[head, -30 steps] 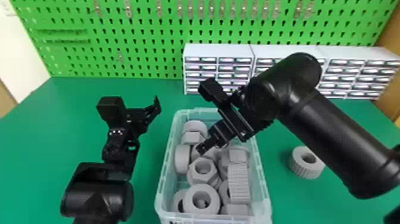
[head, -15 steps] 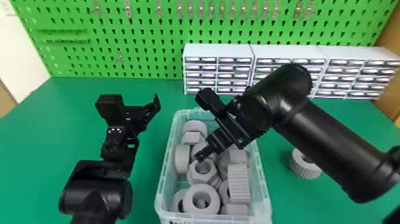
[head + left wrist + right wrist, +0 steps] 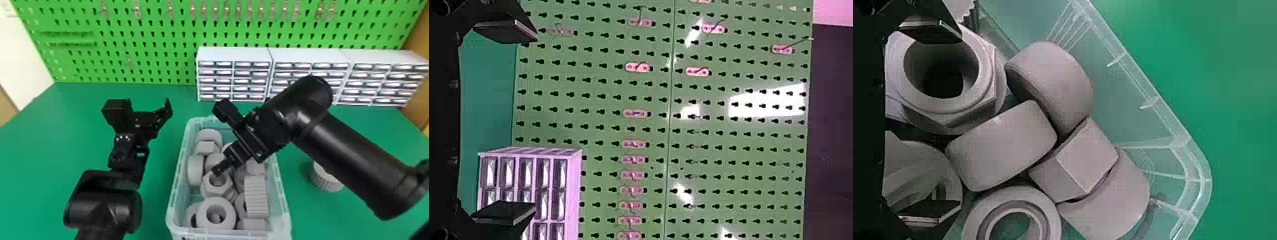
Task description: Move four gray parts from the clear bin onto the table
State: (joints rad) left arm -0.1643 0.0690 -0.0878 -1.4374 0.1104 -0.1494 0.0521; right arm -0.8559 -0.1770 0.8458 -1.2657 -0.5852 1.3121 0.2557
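Item, right end effector (image 3: 959, 121): its two fingers stand apart, with nothing gripped that we can see. We find it over the clear bin (image 3: 176, 178), pointing down among the gray parts.

Item, hexagonal nut (image 3: 220, 192): in the bin, bored face up, just below the fingertips; we cannot tell whether they touch it. We judge it the likely pick.

Item, smooth gray part (image 3: 1001, 145): on its side, against its neighbours.

Item, ribbed gray part (image 3: 256, 196): in the bin, near one long wall.

Item, second ribbed part (image 3: 325, 178): on the table (image 3: 57, 143), outside the bin, partly behind the right arm. If it counts, we reckon three remain.

Item, left end effector (image 3: 535, 121): parked beside the bin, fingers spread, empty.

Item, drawer units (image 3: 234, 76): at the back of the table, before the pegboard (image 3: 153, 60).

Hazards, as we judge them: a finger may land on a rim instead of beside it, for the parts lie packed; a bite on slanted flats may slip; a lifted nut may drag neighbours or catch the bin wall.
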